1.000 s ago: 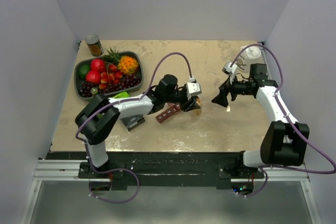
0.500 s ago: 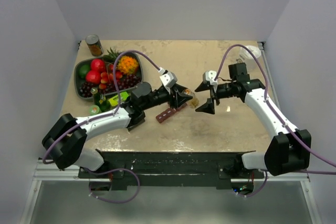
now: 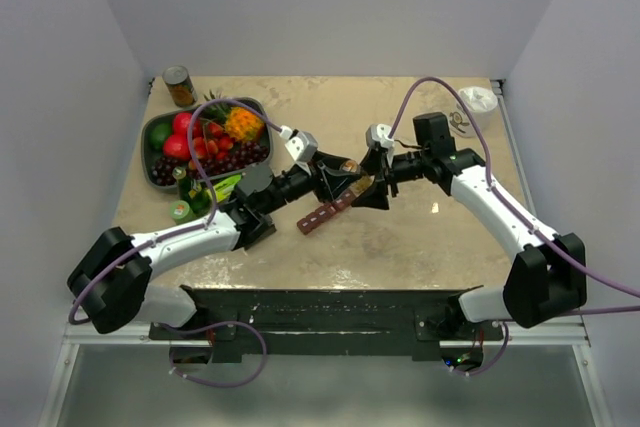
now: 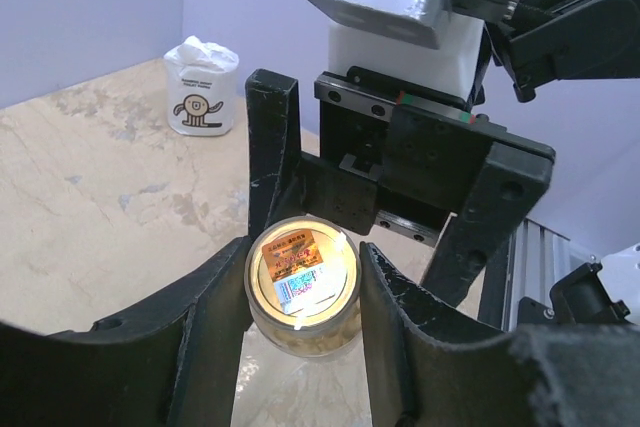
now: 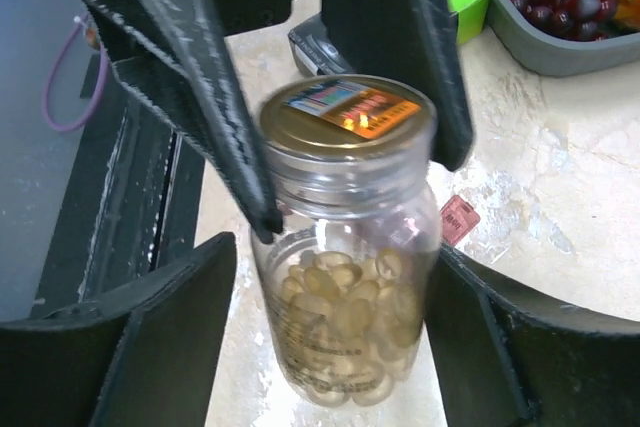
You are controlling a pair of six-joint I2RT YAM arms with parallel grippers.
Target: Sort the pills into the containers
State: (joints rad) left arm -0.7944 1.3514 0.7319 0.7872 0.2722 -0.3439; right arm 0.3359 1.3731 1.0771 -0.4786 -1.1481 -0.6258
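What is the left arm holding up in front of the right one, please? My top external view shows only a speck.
Observer: A small clear round bottle with a gold cap, clamped in the jaws of the left gripper.
Operator: Is the cap off?
Observer: No, it is on; yellowish pills fill the lower part.
Operator: Has the right gripper gripped it?
Observer: Not yet; its jaws stand open on either side of the bottle.

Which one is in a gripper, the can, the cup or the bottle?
The bottle, clear with pills inside, held in the left gripper. The can and cup stand on the table at its far corners.
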